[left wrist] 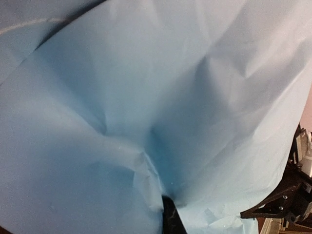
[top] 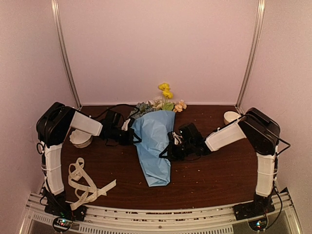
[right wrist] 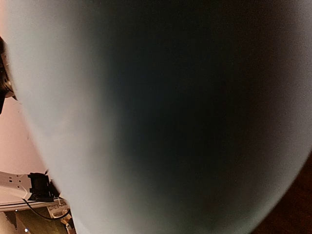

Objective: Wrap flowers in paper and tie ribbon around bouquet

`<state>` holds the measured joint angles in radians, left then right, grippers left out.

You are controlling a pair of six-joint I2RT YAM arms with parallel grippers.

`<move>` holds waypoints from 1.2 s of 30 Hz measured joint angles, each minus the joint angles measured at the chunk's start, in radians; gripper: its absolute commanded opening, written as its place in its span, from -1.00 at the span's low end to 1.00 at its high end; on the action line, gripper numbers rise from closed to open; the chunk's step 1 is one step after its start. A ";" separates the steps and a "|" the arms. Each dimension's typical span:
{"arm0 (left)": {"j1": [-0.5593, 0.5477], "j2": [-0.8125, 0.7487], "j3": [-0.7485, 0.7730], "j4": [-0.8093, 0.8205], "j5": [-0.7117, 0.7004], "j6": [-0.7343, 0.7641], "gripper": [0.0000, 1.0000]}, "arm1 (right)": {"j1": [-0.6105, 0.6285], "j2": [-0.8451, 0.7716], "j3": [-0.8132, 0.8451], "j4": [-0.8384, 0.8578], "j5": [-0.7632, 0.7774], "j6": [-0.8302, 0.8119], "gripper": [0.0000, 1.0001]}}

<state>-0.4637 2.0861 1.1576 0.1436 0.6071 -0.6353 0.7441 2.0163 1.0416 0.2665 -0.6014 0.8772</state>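
The creased light-blue paper cone (top: 155,151) lies far-to-near on the tabletop (top: 219,170) — left fingers (top: 132,137) and right fingers (top: 171,142) pinch its sides; the flat cream ribbon (top: 83,183) lies near-left, by the left arm.

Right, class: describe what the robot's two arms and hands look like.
The left arm and right arm have white links joined by black joints. The left hand and right hand are black. Thin black cables loop beside the joints.

Both arms reach inward, left end effector (top: 131,134) and right end effector (top: 171,145) facing each other, closed.
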 measured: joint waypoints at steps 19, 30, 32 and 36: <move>-0.032 -0.566 -0.096 -0.445 -0.280 0.251 0.15 | 0.000 -0.012 -0.003 -0.009 0.008 0.006 -1.00; -0.341 -0.692 -0.410 -0.754 -0.410 0.160 0.43 | 0.002 -0.025 -0.003 -0.041 0.016 -0.024 -1.00; -0.354 -0.690 -0.439 -0.794 -0.419 0.140 0.42 | 0.003 -0.032 -0.003 -0.056 0.021 -0.036 -1.00; -0.410 -0.649 -0.439 -0.838 -0.448 0.123 0.42 | 0.005 -0.046 -0.003 -0.086 0.037 -0.056 -1.00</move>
<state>-0.8742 1.4372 0.7189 -0.6941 0.1593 -0.5125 0.7490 1.9701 1.0389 0.1806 -0.5644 0.8207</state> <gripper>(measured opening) 0.712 0.046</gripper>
